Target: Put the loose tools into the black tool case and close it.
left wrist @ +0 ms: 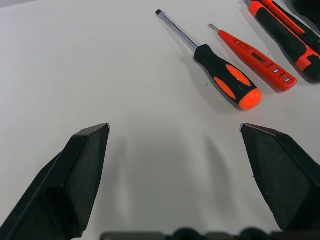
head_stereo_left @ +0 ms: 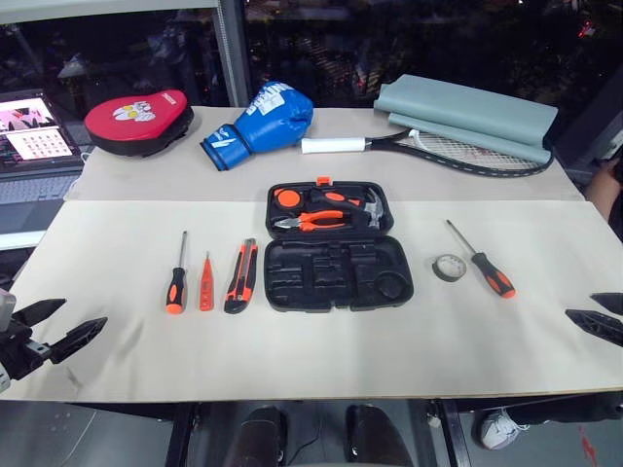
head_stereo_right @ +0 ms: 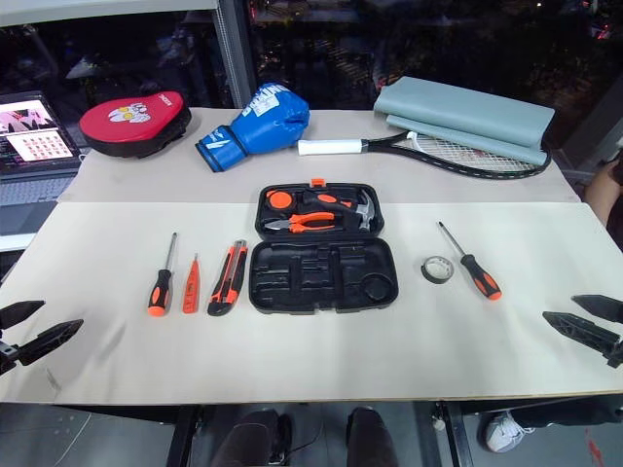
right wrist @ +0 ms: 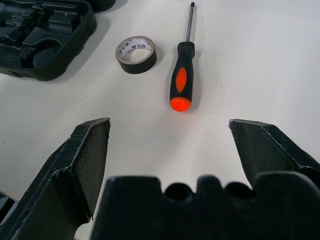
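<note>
The black tool case [head_stereo_left: 336,272] lies open in the middle of the table; its far half holds orange-handled pliers, a hammer and a round tape measure, and its near half has bare recesses. To its left lie a screwdriver [head_stereo_left: 176,282], a slim orange tester screwdriver [head_stereo_left: 205,284] and an orange-black utility knife [head_stereo_left: 241,276]. To its right sit a small grey tape roll [head_stereo_left: 449,268] and a second screwdriver [head_stereo_left: 484,261]. My left gripper [head_stereo_left: 60,327] hovers open near the table's front left edge. My right gripper [head_stereo_left: 596,315] stands open at the front right, nothing between its fingers.
A red oval pad [head_stereo_left: 138,121], a blue boxing glove [head_stereo_left: 261,123], a racket [head_stereo_left: 438,149] and a grey folded mat [head_stereo_left: 467,112] lie along the back of the table. A laptop [head_stereo_left: 29,131] stands off the far left. A person's shoe [head_stereo_left: 501,428] shows below the front right edge.
</note>
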